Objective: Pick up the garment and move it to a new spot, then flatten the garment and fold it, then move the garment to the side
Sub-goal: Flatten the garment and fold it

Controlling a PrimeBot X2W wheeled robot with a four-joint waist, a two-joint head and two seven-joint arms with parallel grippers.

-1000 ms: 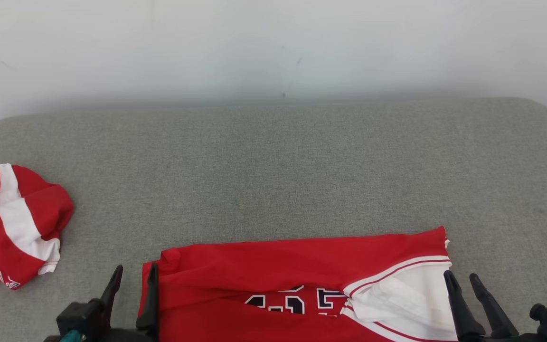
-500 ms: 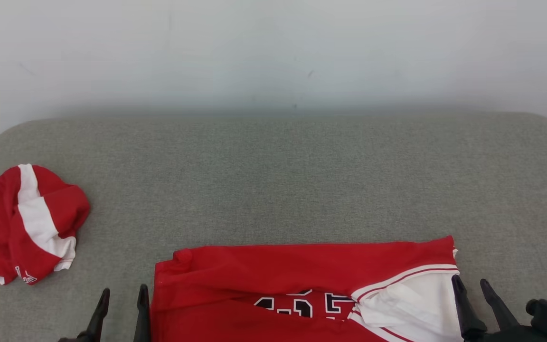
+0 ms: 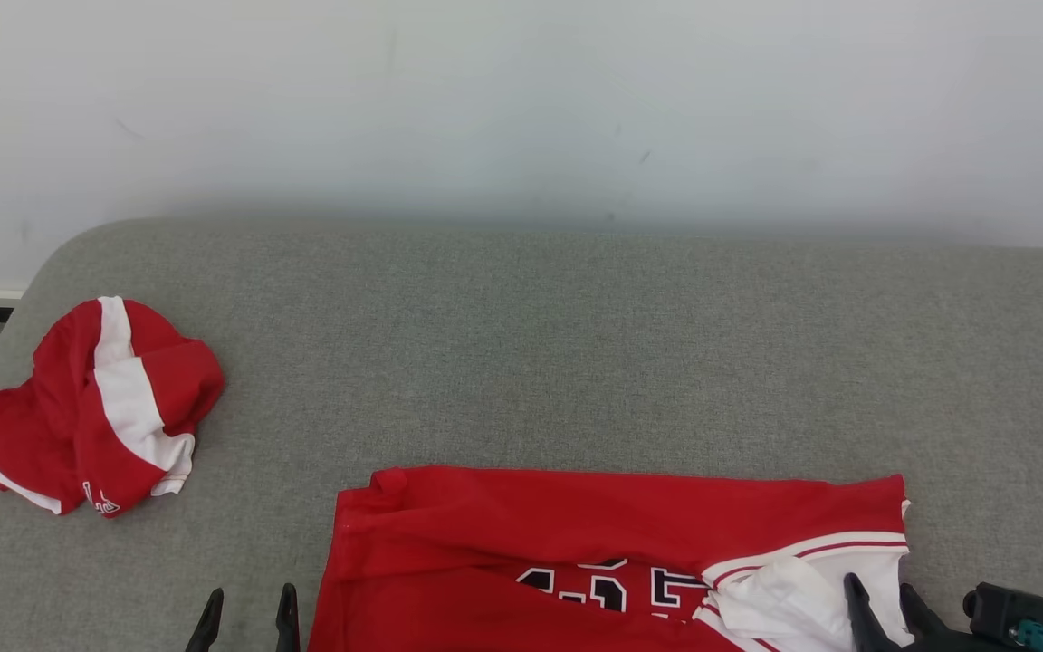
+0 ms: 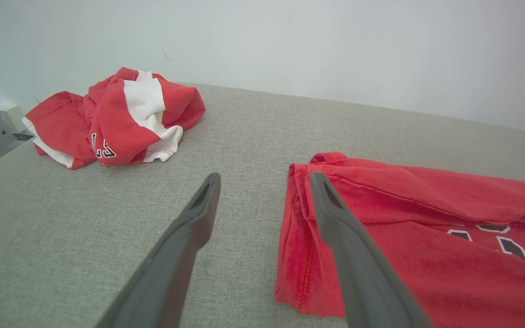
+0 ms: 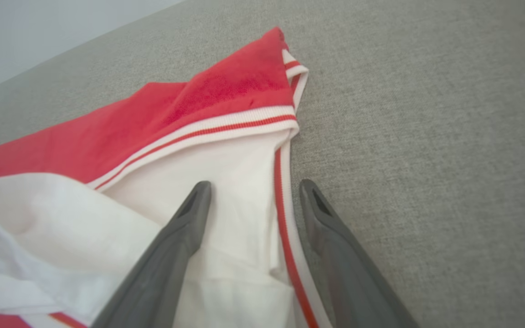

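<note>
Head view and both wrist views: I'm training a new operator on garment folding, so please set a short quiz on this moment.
1. True or false: the left gripper is shut on the folded red jersey.
2. By the head view, where on the grey cushion does the crumpled red-and-white garment lie? A) far left B) centre C) far right
3. What colour is the jersey's panel nearest the right gripper?
Key: 1 false, it stands open at the jersey's edge; 2 A; 3 white.
</note>
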